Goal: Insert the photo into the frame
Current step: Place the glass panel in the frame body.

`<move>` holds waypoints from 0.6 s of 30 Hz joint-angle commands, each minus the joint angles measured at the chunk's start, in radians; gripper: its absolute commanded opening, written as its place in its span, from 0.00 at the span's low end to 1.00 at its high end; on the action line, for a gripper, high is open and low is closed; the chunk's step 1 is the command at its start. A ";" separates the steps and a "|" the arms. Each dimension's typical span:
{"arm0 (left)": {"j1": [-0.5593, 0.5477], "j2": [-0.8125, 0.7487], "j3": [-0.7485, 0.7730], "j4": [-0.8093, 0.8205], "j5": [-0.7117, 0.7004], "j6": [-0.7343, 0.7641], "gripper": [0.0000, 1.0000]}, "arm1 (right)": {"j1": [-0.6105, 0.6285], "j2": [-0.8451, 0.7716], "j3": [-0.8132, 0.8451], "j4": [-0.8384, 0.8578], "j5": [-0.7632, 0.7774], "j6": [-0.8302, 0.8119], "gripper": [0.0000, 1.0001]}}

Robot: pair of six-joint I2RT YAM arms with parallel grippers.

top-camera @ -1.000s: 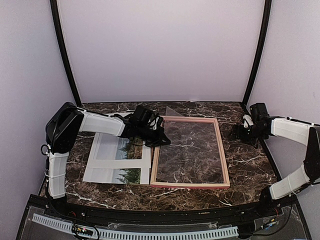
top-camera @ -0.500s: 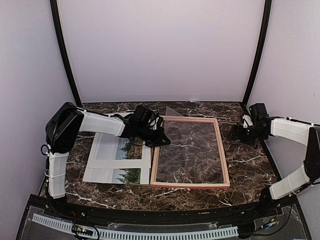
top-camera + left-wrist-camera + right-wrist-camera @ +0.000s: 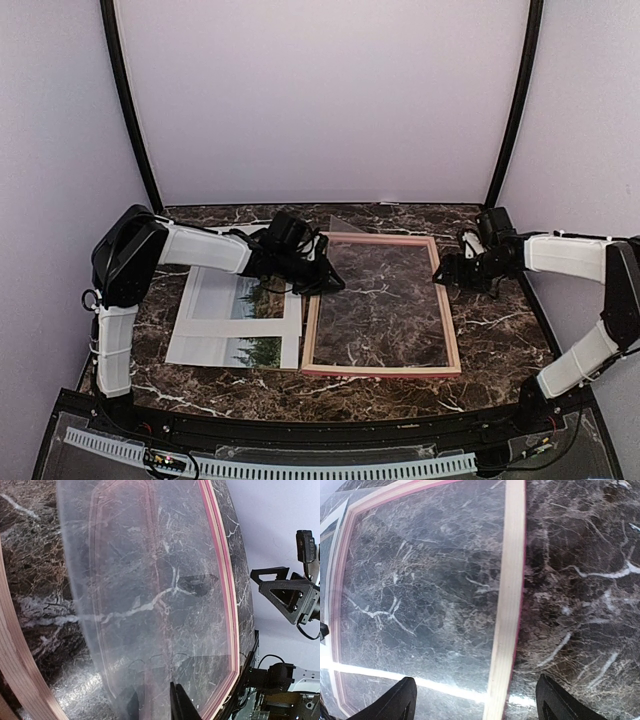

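Note:
The frame (image 3: 380, 370) lies flat mid-table, pale wood side up, its pink edge (image 3: 220, 570) showing in the left wrist view. The photo (image 3: 262, 298) lies to its left under a white mat board (image 3: 215, 320), with trees showing through the window. My left gripper (image 3: 325, 283) is at the frame's left rail. Its fingers (image 3: 180, 705) stand slightly apart on either side of a tilted clear plastic sheet (image 3: 150, 580). My right gripper (image 3: 445, 275) hovers open over the frame's right rail (image 3: 512, 580), straddling it without touching.
The dark marble table (image 3: 500, 330) is ringed by lilac walls and black corner posts (image 3: 130, 110). The plastic sheet's far corner (image 3: 335, 218) sticks up behind the frame. The right arm's gripper (image 3: 285, 595) shows across the frame in the left wrist view.
My right gripper has moved left from the table's right edge to above the frame's right rail. My left fingers have parted a little around the plastic sheet.

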 commanded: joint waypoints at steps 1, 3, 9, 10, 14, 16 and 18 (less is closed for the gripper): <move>-0.011 -0.044 0.016 -0.004 0.019 0.000 0.20 | 0.060 0.044 0.065 0.058 -0.010 0.023 0.83; -0.012 -0.044 0.016 -0.006 0.018 0.000 0.24 | 0.089 0.069 0.085 0.065 -0.013 0.025 0.83; -0.013 -0.047 0.015 -0.018 0.018 0.004 0.42 | 0.171 0.155 0.149 0.086 -0.034 0.033 0.83; -0.013 -0.048 0.016 -0.019 0.018 0.004 0.44 | 0.184 0.174 0.162 0.089 -0.040 0.033 0.83; -0.013 -0.051 0.016 -0.028 0.016 0.008 0.55 | 0.236 0.235 0.203 0.099 -0.061 0.031 0.82; -0.014 -0.053 0.016 -0.033 0.014 0.009 0.57 | 0.252 0.266 0.222 0.105 -0.075 0.030 0.82; -0.014 -0.053 0.016 -0.037 0.013 0.012 0.59 | 0.262 0.294 0.230 0.113 -0.091 0.030 0.82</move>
